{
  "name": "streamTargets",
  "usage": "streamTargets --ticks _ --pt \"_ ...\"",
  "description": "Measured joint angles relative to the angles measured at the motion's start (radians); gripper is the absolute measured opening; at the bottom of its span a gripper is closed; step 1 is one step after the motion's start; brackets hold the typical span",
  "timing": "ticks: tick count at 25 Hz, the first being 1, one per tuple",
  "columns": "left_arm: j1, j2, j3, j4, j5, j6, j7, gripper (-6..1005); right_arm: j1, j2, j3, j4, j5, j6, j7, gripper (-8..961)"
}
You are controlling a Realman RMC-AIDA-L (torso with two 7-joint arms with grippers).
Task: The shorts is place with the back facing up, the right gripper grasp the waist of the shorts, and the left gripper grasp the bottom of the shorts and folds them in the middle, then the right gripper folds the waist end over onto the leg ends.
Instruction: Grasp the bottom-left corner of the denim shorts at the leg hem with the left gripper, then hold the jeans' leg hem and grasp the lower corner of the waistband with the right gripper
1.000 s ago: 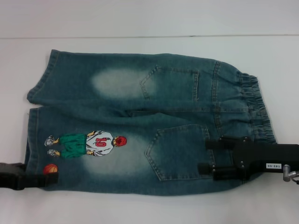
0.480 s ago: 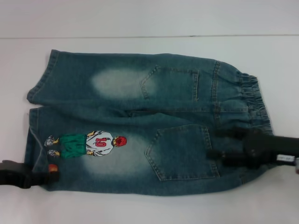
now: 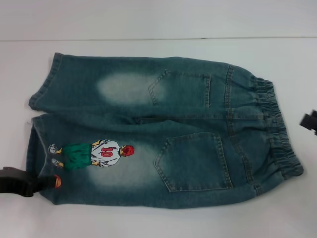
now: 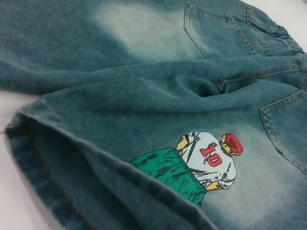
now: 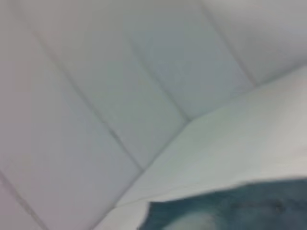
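The shorts lie flat on the white tabletop, back pockets up, their long axis running across the robot's front: the ruffled waist points to the robot's right, the bottom with its two hems points to its left, and the embroidered figure numbered 10 sits on the leg nearer the robot. The left claw is at the near corner of that hem, beside the small orange basketball, and the denim edge there looks slightly raised in the left wrist view, where the hem stands up as a lifted fold close to the camera; whether the claw's fingers are actually closed on the cloth cannot be told, since they are hidden at the fabric edge. The right claw shows only as a dark sliver at the far right edge of the head view, just beyond the waistband and apart from it, and its opening cannot be judged; its wrist camera sees mostly white surface with a strip of denim at the edge. My reading is that neither end is securely held yet. The relation that matters is that the waist lies just inward from the right claw, toward the robot's left, so that arm is the nearer one for it, while the left claw is already placed at the hem
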Motion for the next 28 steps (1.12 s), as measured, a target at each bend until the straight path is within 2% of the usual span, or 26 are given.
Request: streamTargets --ticks 3,4,8,12,20,28 --pt "-0.001 -0.002 0.0 0.002 0.0 0.002 0.0 23 -0.038 -0.024 0.0 0.006 -0.022 0.055 0.147 926" --pt "-0.001 -0.002 0.001 0.002 0.0 0.003 0.0 22 -0.056 -0.036 0.002 0.01 -0.037 0.071 0.193 925" --pt "-0.002 -0.004 0.008 0.002 -0.002 0.003 0.005 20 -0.102 -0.054 0.0 0.018 -0.054 0.083 0.225 919" --pt "-0.005 -0.006 0.028 -0.002 -0.009 -0.003 0.008 18 -0.108 -0.05 -0.004 0.018 -0.089 0.103 0.21 912" --pt "-0.006 -0.003 0.036 -0.004 -0.064 0.041 0.011 16 -0.045 -0.032 -0.004 0.018 -0.166 0.139 0.198 900" --pt "-0.004 -0.003 0.04 0.009 -0.075 0.062 0.007 15 -0.035 -0.024 -0.006 0.018 -0.18 0.152 0.197 887"
